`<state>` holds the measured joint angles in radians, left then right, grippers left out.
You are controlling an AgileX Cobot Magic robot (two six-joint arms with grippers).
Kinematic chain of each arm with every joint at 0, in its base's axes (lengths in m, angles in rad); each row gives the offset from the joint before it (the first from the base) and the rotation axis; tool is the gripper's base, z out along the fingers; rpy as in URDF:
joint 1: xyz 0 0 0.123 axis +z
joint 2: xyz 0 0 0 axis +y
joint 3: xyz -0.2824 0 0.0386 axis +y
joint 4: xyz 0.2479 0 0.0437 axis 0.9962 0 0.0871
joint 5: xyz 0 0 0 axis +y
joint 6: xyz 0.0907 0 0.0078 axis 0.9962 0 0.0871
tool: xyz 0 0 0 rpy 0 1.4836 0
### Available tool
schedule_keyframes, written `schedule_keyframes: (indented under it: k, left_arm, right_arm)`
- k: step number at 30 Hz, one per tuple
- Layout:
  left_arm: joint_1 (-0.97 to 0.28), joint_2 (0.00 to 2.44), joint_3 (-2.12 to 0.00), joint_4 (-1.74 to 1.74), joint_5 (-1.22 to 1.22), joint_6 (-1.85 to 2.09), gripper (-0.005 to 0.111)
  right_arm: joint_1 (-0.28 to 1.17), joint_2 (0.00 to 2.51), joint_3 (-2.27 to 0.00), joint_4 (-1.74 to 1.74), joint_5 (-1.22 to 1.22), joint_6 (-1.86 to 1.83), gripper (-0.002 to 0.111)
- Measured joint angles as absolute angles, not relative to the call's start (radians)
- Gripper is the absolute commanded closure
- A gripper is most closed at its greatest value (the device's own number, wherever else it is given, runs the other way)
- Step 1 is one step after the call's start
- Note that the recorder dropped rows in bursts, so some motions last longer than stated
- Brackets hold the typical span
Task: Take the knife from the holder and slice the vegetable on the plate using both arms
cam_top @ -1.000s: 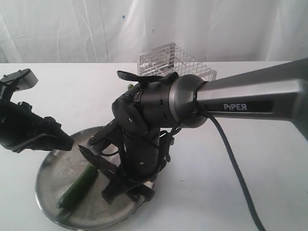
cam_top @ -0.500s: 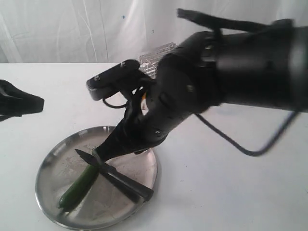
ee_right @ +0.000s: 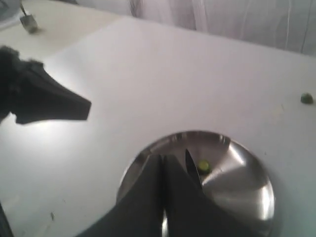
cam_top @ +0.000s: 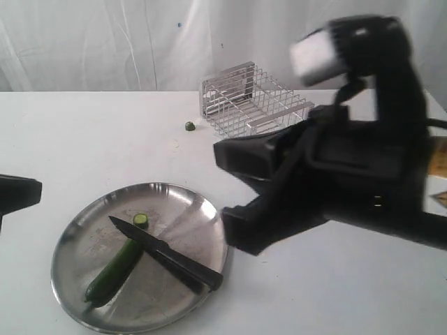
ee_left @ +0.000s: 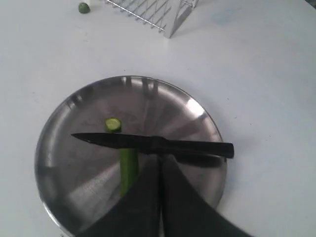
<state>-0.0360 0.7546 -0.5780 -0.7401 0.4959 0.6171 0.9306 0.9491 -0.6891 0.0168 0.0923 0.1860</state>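
The knife (cam_top: 167, 255) lies flat on the steel plate (cam_top: 202, 216), with no gripper on it. Its blade crosses the cut end of the green vegetable (cam_top: 112, 272). A small cut-off slice (cam_top: 141, 220) sits just beyond the blade. In the left wrist view the knife (ee_left: 158, 144) lies just past the tips of my shut left gripper (ee_left: 160, 158), above the vegetable (ee_left: 128, 168). My left gripper (cam_top: 28, 190) hangs at the far left, off the plate. My right gripper (cam_top: 237, 234) is blurred, near the plate's right rim. Its fingers (ee_right: 163, 159) are shut and hold nothing.
The wire holder (cam_top: 255, 101) stands at the back of the table, with no knife visible in it. A small green end piece (cam_top: 189, 125) lies on the table to the holder's left. The bulky right arm fills the right half of the exterior view.
My right gripper has let go of the knife, which now rests on the plate, and has pulled back up and to the right. The left arm has drawn back to the left.
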Motion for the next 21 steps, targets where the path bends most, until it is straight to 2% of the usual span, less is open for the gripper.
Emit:
schedule_keyframes:
  k: [10, 21]
  left_arm:
    - [-0.036, 0.750, -0.576, -0.763, 0.628, 0.608, 0.107]
    - [-0.036, 0.750, -0.576, -0.763, 0.637, 0.606, 0.107]
  right_arm:
    - [0.931, 0.743, -0.666, 0.021, 0.070, 0.201, 0.108]
    - [0.931, 0.694, -0.666, 0.021, 0.069, 0.201, 0.108]
